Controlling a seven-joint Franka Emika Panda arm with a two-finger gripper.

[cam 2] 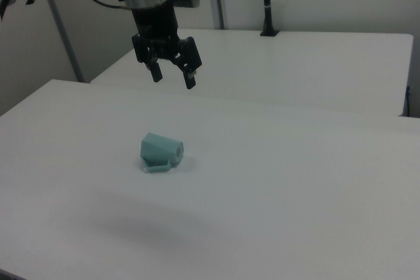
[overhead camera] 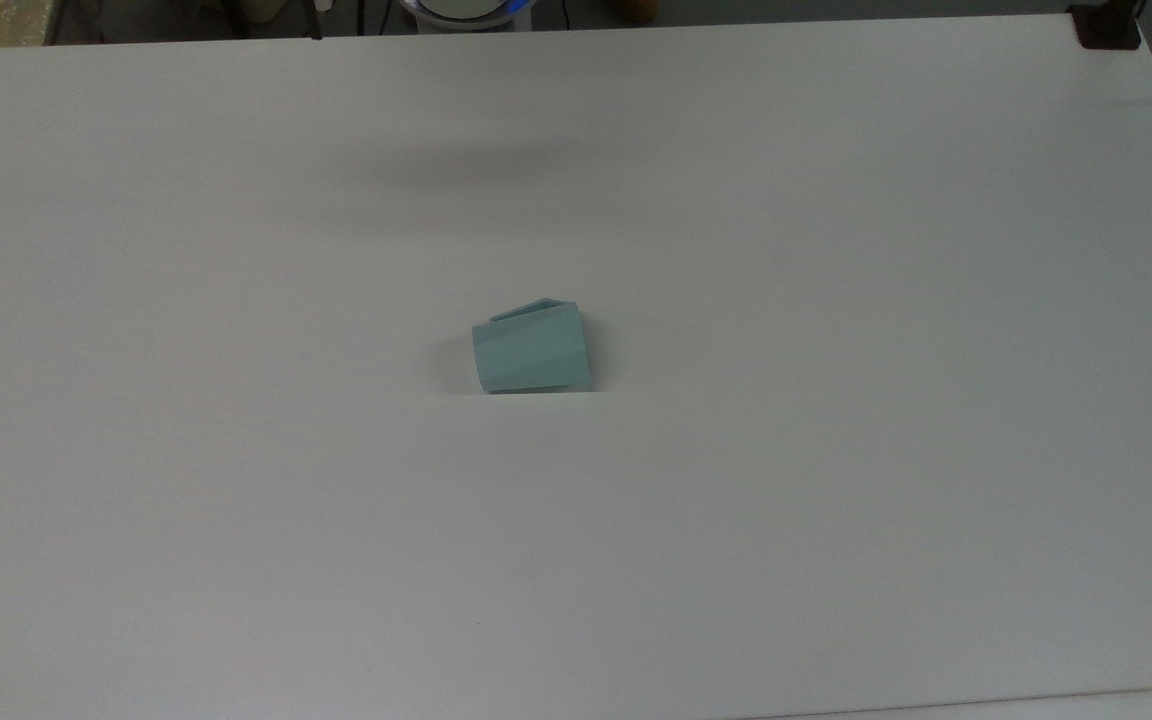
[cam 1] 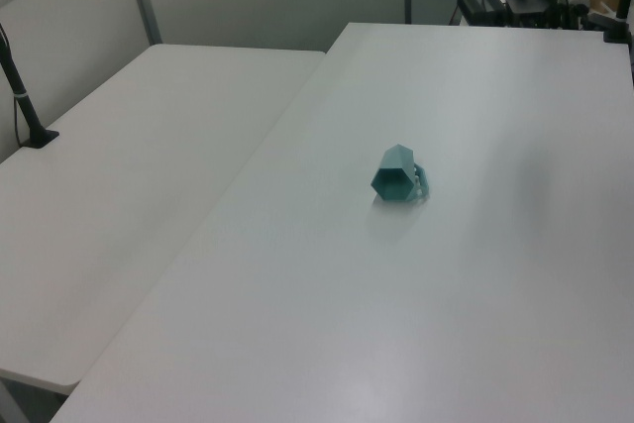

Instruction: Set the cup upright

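Bare table (overhead camera: 836,500) all around the cup (overhead camera: 532,353)
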